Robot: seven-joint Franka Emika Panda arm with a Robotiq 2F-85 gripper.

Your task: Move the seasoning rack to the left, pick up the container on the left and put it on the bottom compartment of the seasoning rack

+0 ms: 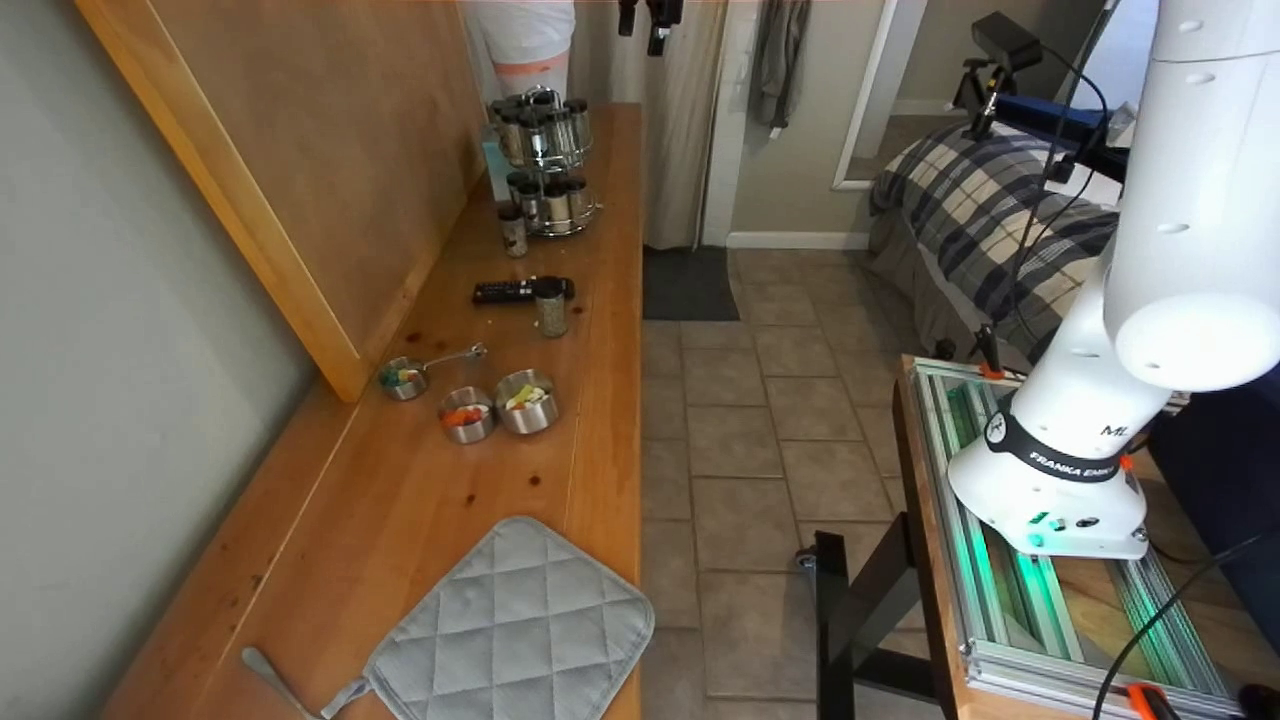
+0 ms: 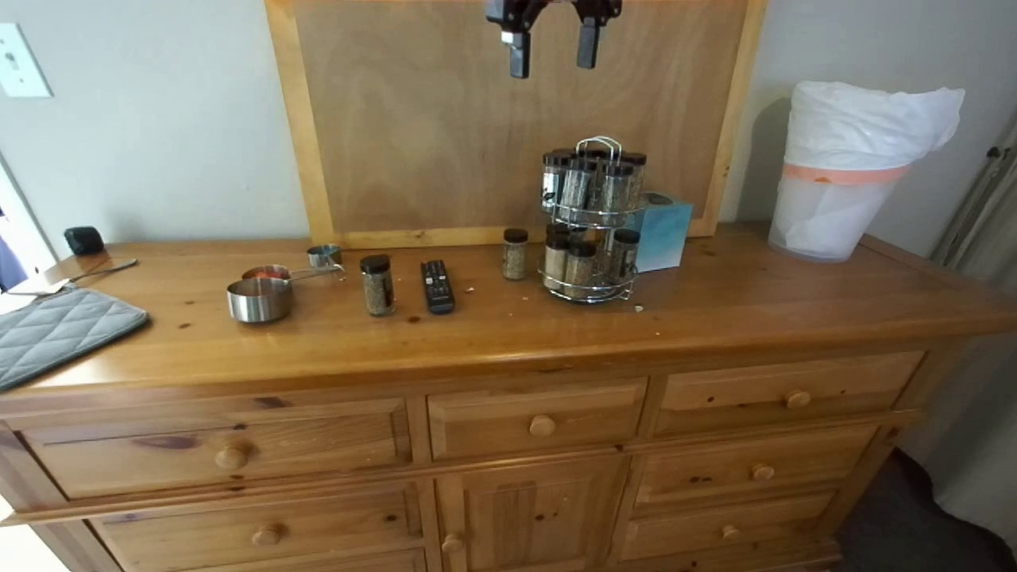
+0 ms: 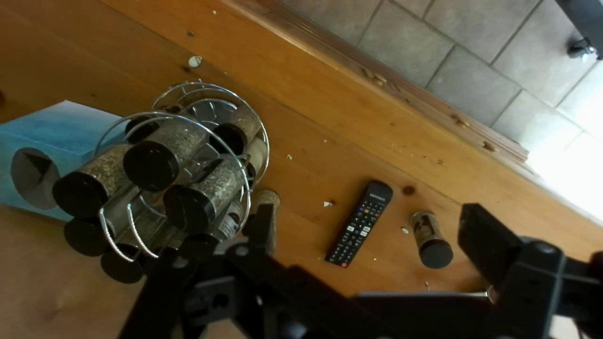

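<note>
Counting twelve as toward the wall (image 2: 183, 135), I judged the job to stand at its first step, shifting the rack (image 2: 592, 218), with nothing in the gripper (image 2: 554, 67): its fingers (image 2: 520, 57) were spread well apart, with only air between them. The rack stood upright on the dresser (image 2: 469, 342), the box (image 2: 666, 232) close by it at about one o'clock. Just beside the rack, near ten, stood the near jar (image 2: 515, 256); the far jar (image 2: 377, 286) stood well apart at roughly half past eight, and the remote (image 2: 438, 287) lay between those two. Either jar fitted the task's words, but I took the far one as meant, being leftmost. The next move, to my mind, called for coming down to the handle (image 2: 600, 140), taking hold, and sliding the rack slowly toward nine; the near jar stood close to that path and risked being toppled. Only afterwards would a jar be due in the bottom tier (image 2: 588, 299). As for pose, the arm (image 1: 1185, 240) stood up steeply from its cart (image 1: 1050, 672) and ran out of sight overhead, while the gripper hung high above the dresser, fingertips pointing down, touching nothing. How far out from the wall it hung I couldn't fairly tell.
</note>
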